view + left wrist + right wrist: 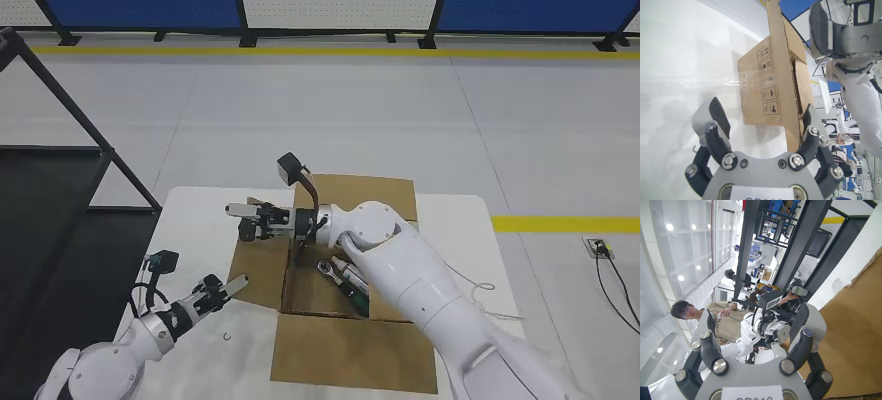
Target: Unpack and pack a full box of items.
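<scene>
left gripper [228,287] sits low over the table [200,215] at the near left, just beside the box [340,350] side flap, fingers [719,113] spread, released, nothing held. small hook [228,335] lies on the table beside it. box stands mid table, open, flaps laid out, clear tape on its side wall. a dark tool-like item [342,282] lies inside, partly under the right arm. right gripper [238,211] hangs over the box's far left corner, jaws apart, empty.
</scene>
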